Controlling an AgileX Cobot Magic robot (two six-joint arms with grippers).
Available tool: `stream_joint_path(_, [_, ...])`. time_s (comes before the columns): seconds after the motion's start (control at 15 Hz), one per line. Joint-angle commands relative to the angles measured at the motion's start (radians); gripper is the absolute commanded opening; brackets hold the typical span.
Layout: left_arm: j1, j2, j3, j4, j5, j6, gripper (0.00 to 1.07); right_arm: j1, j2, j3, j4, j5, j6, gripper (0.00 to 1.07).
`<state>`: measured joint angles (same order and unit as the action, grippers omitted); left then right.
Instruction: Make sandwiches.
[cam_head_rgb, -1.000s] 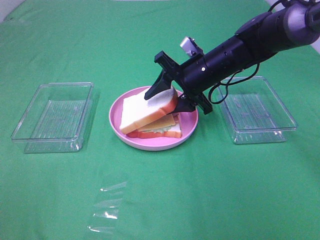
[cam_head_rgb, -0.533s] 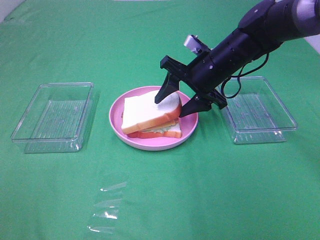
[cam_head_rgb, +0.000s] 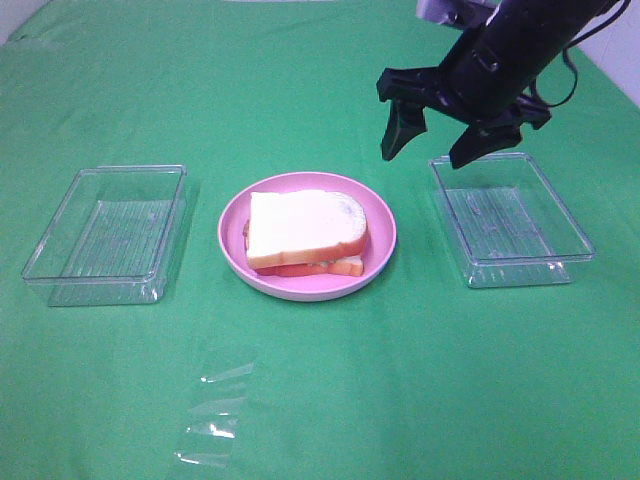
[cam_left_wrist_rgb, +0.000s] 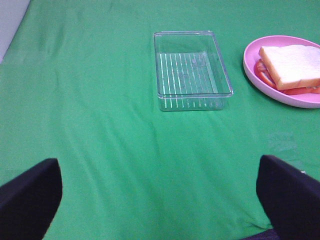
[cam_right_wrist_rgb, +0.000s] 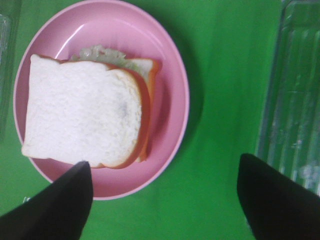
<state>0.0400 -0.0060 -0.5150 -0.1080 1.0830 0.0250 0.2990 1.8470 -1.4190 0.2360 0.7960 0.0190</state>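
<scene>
While the right gripper (cam_head_rgb: 436, 142) hangs spread and empty above the green cloth (cam_head_rgb: 330, 390), between the pink plate (cam_head_rgb: 380, 262) and the right-hand clear tray (cam_head_rgb: 512, 218), the sandwich (cam_head_rgb: 305, 232) lies stacked on that plate mid-cloth. From the left wrist, the left gripper (cam_left_wrist_rgb: 160, 200) gapes wide over bare cloth, the other tray (cam_left_wrist_rgb: 190, 70) beyond it. From the right wrist, lettuce (cam_right_wrist_rgb: 100, 53) peeks from under the top slice (cam_right_wrist_rgb: 82, 112).

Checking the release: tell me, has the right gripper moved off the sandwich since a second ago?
Yes. The right gripper has lifted up and back, away from the pink plate, now above the right tray's far edge, jaws open and empty. The sandwich lies flat.
</scene>
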Motion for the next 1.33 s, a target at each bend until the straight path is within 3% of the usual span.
stream_joint_path(0.07, [0.001, -0.021, -0.001, -0.006, -0.005, -0.005, 0.98, -0.031, -0.051, -0.004, -0.040, 0.044, 0.027, 0.78])
stream_joint_path(0.4, [0.001, -0.021, -0.001, -0.006, -0.005, -0.005, 0.98, -0.262, -0.061, -0.039, -0.069, 0.178, 0.043, 0.78])
stream_joint_path(0.6, [0.001, -0.021, -0.001, -0.006, -0.005, -0.005, 0.98, -0.267, -0.061, -0.039, -0.152, 0.282, 0.036, 0.85])
stream_joint_path(0.8, [0.001, -0.021, -0.001, -0.006, -0.005, -0.005, 0.98, -0.267, -0.093, -0.014, -0.184, 0.383, 0.044, 0.85])
stream_joint_path(0.93, [0.001, -0.021, -0.001, -0.006, -0.005, -0.005, 0.98, -0.267, -0.170, 0.070, -0.197, 0.372, 0.044, 0.85])
stream_joint_path(1.33, [0.001, -0.021, -0.001, -0.006, -0.005, -0.005, 0.98, -0.267, -0.625, 0.480, -0.199, 0.270, 0.045, 0.85])
